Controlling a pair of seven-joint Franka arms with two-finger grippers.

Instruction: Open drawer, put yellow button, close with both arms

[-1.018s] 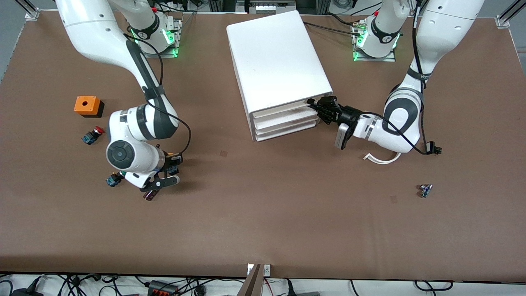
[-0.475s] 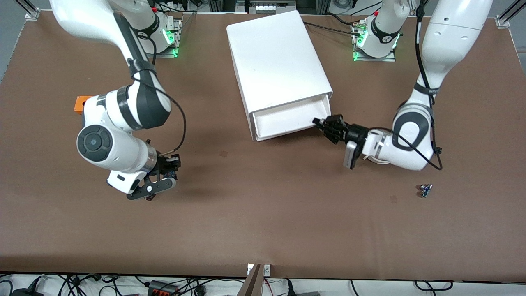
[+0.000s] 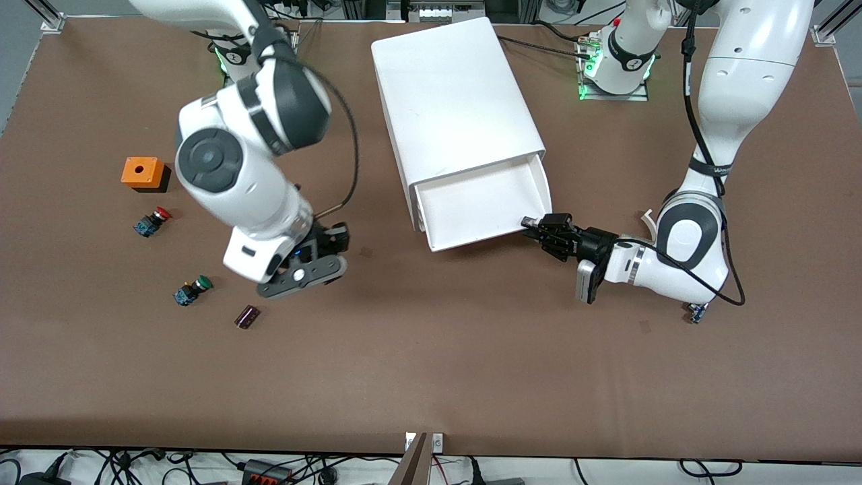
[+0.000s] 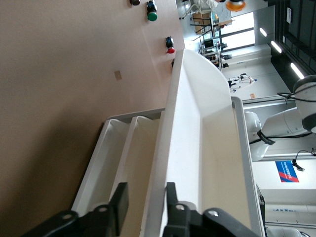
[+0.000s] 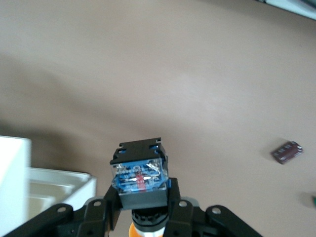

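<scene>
The white cabinet (image 3: 458,101) stands at the table's middle. Its top drawer (image 3: 485,205) is pulled out and empty. My left gripper (image 3: 533,226) is at the drawer's front corner toward the left arm's end. In the left wrist view its fingers (image 4: 170,197) sit either side of the drawer's front wall (image 4: 173,148). My right gripper (image 3: 322,250) is up over the table between the loose buttons and the cabinet. In the right wrist view it is shut on the yellow button (image 5: 140,177), blue base up and yellow cap down. In the front view the button is almost hidden.
An orange box (image 3: 143,172), a red-capped button (image 3: 153,221), a green-capped button (image 3: 190,289) and a small maroon part (image 3: 246,316) lie toward the right arm's end. A small part (image 3: 697,311) lies by the left arm's elbow.
My left gripper has pulled the top drawer out toward the front camera. My right gripper has risen from beside the green-capped button and carried the yellow button toward the cabinet.
</scene>
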